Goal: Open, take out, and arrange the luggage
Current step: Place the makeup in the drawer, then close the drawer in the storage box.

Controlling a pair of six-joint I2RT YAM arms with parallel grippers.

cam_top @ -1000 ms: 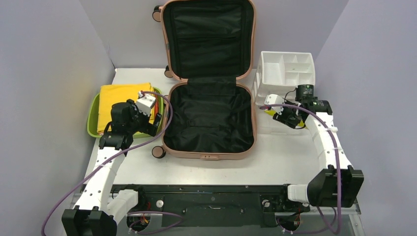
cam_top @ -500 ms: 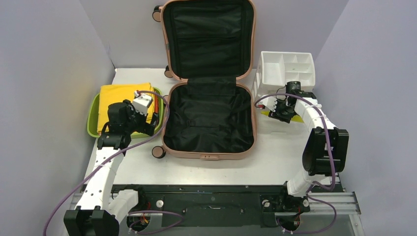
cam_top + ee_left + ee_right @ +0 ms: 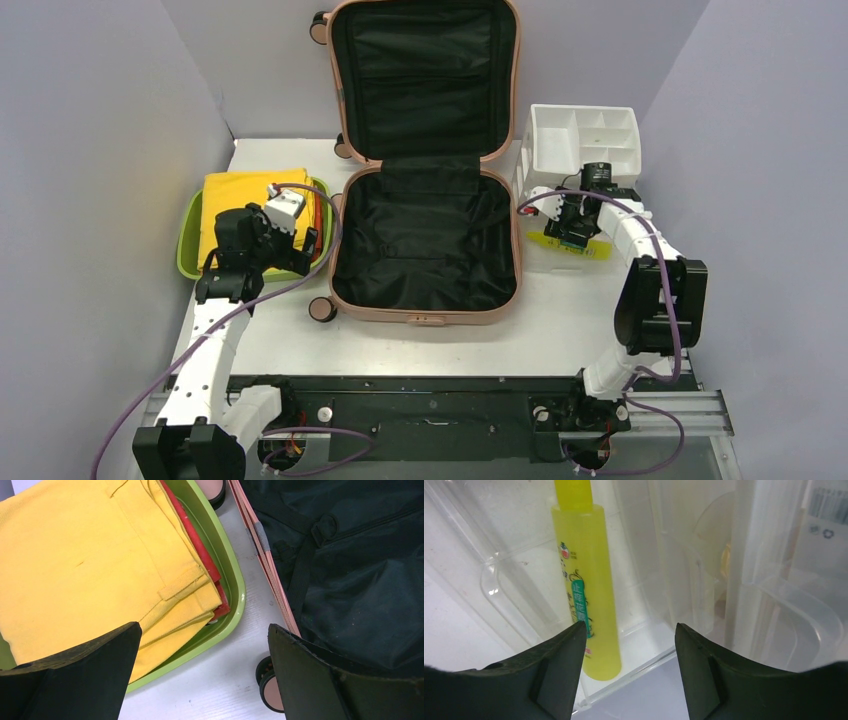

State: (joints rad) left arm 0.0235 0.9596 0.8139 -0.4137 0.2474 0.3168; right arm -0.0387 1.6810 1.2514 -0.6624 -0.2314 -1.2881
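The salmon-pink luggage (image 3: pixel 425 318) lies open in the middle of the table, its lid propped up against the back wall and its black lining (image 3: pixel 360 580) bare. My left gripper (image 3: pixel 305 243) (image 3: pixel 205 680) hangs open over the strip of table between the lime-green tub and the luggage's front left wheel (image 3: pixel 272 692), holding nothing. To the right of the luggage, my right gripper (image 3: pixel 572 230) (image 3: pixel 629 645) is open above a clear plastic tray (image 3: pixel 744 605). A yellow bottle (image 3: pixel 594 605) (image 3: pixel 560 245) lies in that tray beside the left finger, free of both fingers.
The green tub (image 3: pixel 187 240) (image 3: pixel 235 580) at the left holds folded yellow cloth (image 3: pixel 90 565) over red cloth (image 3: pixel 200 550). A white drawer organizer (image 3: pixel 585 140) stands at the back right. Grey walls enclose the table on three sides.
My right arm folded in toward the organizer and its jaws widened, leaving the yellow bottle lying in the clear tray. My left arm drifted slightly left.
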